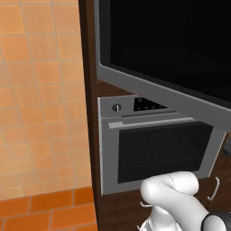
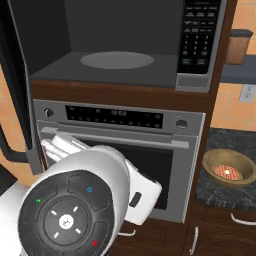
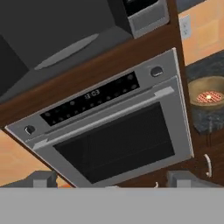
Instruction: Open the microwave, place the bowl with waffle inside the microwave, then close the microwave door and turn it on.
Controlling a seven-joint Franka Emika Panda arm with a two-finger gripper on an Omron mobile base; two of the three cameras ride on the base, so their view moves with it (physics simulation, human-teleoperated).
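You see: microwave door [image 1: 167, 45] glossy black glass, matt grey metal frame | oven [image 2: 120, 150] brushed grey metal | bowl [image 2: 229, 167] at 3 o'clock, smooth brown wood | cabinet [image 2: 120, 92] dark wood | counter [image 2: 220, 190] speckled dark stone

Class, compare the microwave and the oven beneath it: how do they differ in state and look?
The microwave stands open, its cavity and turntable exposed; the oven is shut. The microwave has a keypad panel at its right; the oven has round knobs, a display strip and a bar handle. Both are built into the same wooden cabinet.

oven [image 3: 114, 130] display strip shows small digits, too blurred to read, no other legible text
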